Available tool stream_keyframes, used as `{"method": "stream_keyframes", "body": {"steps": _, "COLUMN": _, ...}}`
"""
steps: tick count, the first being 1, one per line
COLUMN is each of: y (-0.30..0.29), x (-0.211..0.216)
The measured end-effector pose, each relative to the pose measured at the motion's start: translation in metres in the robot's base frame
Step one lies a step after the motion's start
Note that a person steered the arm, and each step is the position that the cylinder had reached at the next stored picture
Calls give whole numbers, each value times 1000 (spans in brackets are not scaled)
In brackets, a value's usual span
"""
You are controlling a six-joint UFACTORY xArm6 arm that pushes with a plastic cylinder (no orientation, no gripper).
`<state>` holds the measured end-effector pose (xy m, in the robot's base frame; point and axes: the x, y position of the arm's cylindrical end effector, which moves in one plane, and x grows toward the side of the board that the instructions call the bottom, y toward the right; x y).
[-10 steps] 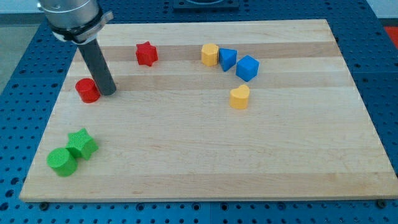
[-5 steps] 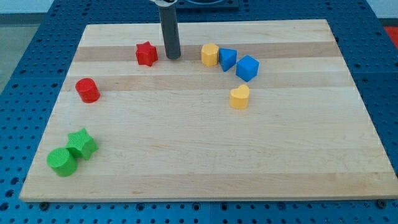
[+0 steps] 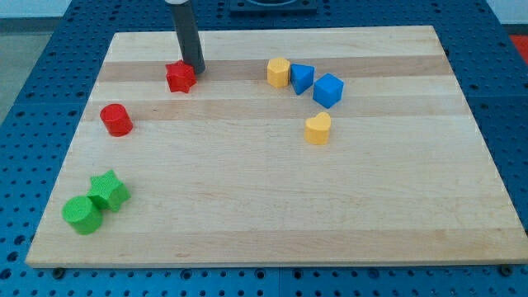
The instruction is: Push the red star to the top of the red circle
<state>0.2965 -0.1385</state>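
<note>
My tip (image 3: 195,69) touches the upright red star's (image 3: 180,77) right side; no gripper shows.

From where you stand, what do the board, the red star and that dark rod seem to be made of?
The board looks like pale wood with a smooth finish: grain streaks and plank bands show. The red star seems matte plastic, uniformly coloured, perhaps printed. My tip, touching the star's right side, ends a dark, dull rod, rubber or plastic; I cannot tell which.
</note>
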Motion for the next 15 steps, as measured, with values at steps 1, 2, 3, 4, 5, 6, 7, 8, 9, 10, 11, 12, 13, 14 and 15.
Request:
{"method": "stream_keyframes", "body": {"steps": 1, "y": 0, "x": 11}}
{"method": "stream_keyframes", "body": {"steps": 2, "y": 0, "x": 21}}
{"method": "stream_keyframes", "body": {"steps": 3, "y": -1, "x": 31}}
{"method": "stream_keyframes", "body": {"steps": 4, "y": -6, "x": 40}}
{"method": "stream_keyframes", "body": {"steps": 5, "y": -18, "x": 42}}
{"method": "stream_keyframes", "body": {"steps": 6, "y": -26, "x": 42}}
{"method": "stream_keyframes", "body": {"steps": 7, "y": -27, "x": 35}}
{"method": "stream_keyframes", "body": {"steps": 8, "y": -27, "x": 20}}
{"method": "stream_keyframes", "body": {"steps": 9, "y": -30, "x": 19}}
{"method": "stream_keyframes", "body": {"steps": 10, "y": -41, "x": 23}}
{"method": "stream_keyframes", "body": {"steps": 11, "y": -53, "x": 33}}
{"method": "stream_keyframes", "body": {"steps": 12, "y": -63, "x": 42}}
{"method": "stream_keyframes", "body": {"steps": 13, "y": -73, "x": 49}}
{"method": "stream_keyframes", "body": {"steps": 14, "y": -80, "x": 51}}
{"method": "stream_keyframes", "body": {"steps": 15, "y": -82, "x": 51}}
